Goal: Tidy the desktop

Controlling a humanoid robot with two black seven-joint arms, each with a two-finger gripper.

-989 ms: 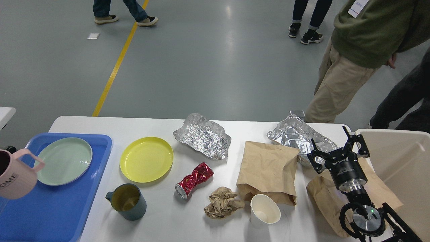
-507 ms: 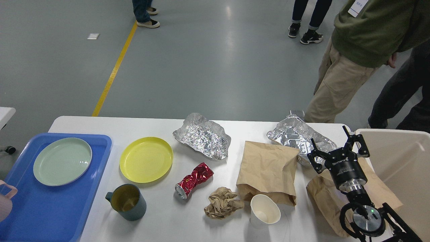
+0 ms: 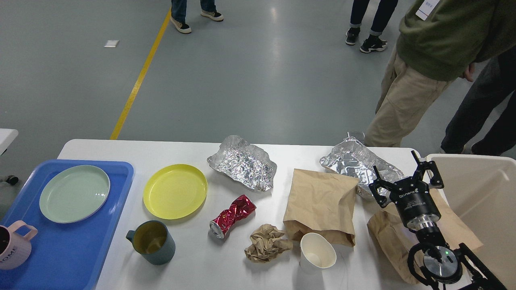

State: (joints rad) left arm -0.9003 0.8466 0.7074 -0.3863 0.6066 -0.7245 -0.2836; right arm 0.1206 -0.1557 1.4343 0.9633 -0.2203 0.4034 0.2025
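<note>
The white desktop (image 3: 189,152) holds a yellow plate (image 3: 175,191), a teal mug (image 3: 151,242), a crushed red can (image 3: 232,216), a crumpled paper ball (image 3: 266,243), a white paper cup (image 3: 317,251), two brown paper bags (image 3: 320,203) (image 3: 389,237) and two crumpled foil trays (image 3: 244,162) (image 3: 354,161). A blue tray (image 3: 68,245) at the left holds a green plate (image 3: 74,193) and a pink mug (image 3: 13,246), upright at its front left. My right gripper (image 3: 401,174) is open and empty above the right bag and foil tray. My left gripper is out of view.
A beige bin (image 3: 483,193) stands at the table's right end, beside my right arm. People stand behind the table at the far right, and another walks at the far back. Another table's corner (image 3: 6,137) shows at the far left.
The pink mug was tilted in the air over the tray's left edge, dropped almost out of view, and now stands upright on the tray. My right arm has not moved.
</note>
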